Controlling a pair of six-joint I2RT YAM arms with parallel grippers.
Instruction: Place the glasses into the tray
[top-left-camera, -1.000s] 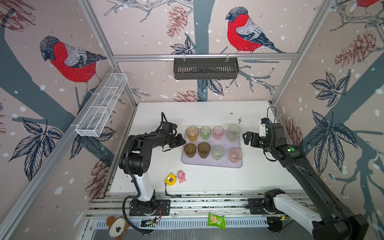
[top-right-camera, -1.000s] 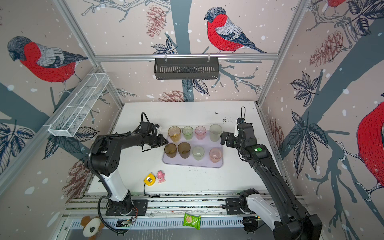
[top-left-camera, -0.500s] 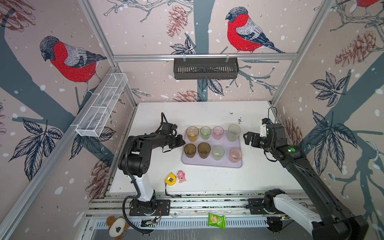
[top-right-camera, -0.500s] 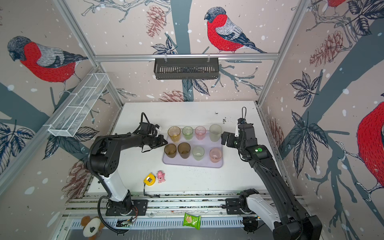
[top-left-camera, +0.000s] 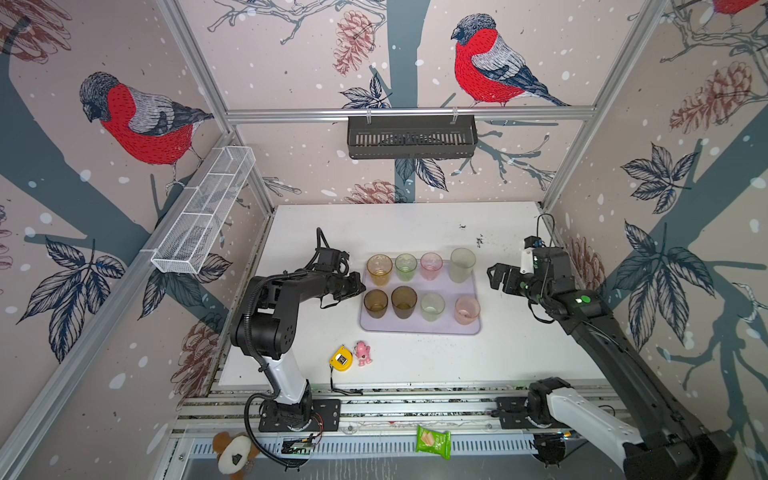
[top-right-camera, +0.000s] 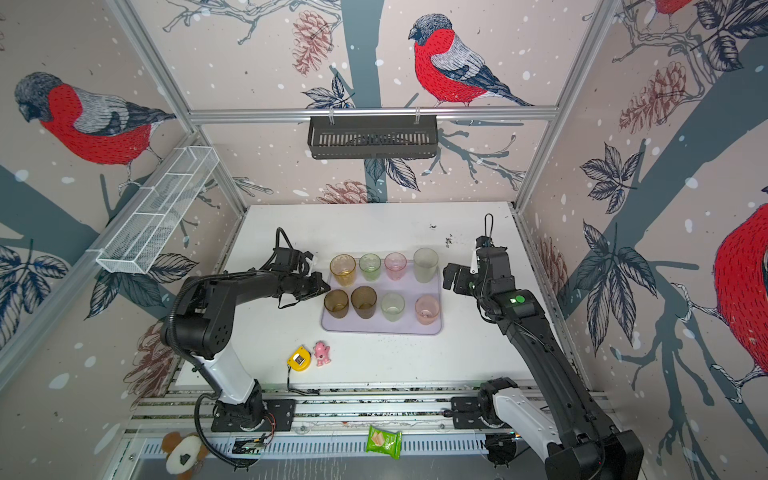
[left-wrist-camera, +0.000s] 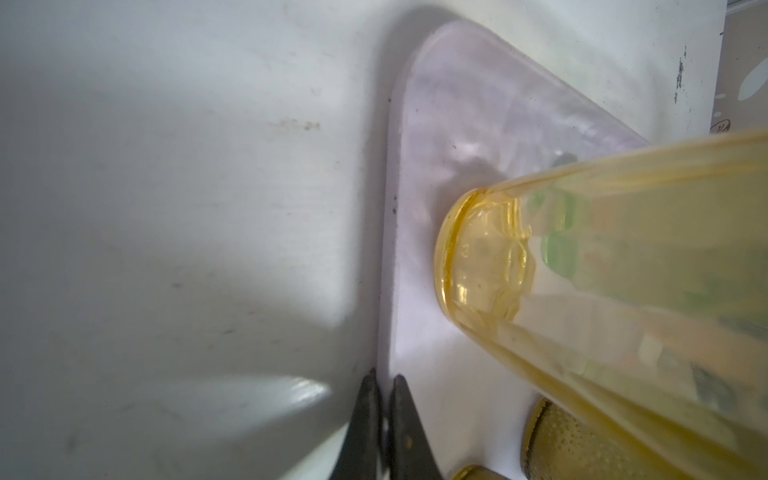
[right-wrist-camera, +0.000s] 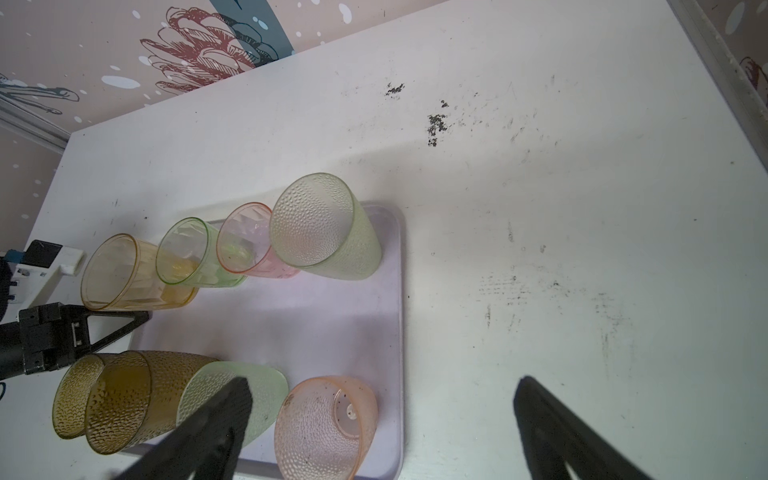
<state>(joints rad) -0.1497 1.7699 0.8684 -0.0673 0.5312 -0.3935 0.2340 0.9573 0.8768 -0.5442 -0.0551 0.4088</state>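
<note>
Left gripper (top-left-camera: 358, 286) is clenched, its tips at the left edge of the tray (top-left-camera: 419, 326); contact cannot be made out. Right gripper (top-left-camera: 498, 277) gapes wide and empty just off the tray's right side. All eight glasses (top-left-camera: 404, 301) stand upright on the tray in two rows. In the left wrist view the amber glass (left-wrist-camera: 582, 270) runs out of frame and a brown glass (left-wrist-camera: 573, 449) is cut off.

Amber glass (left-wrist-camera: 582, 270) cut off by frame edge; pale green glass (right-wrist-camera: 270, 388) partly hidden behind finger (right-wrist-camera: 216, 424) of right hand (right-wrist-camera: 384, 380)
</note>
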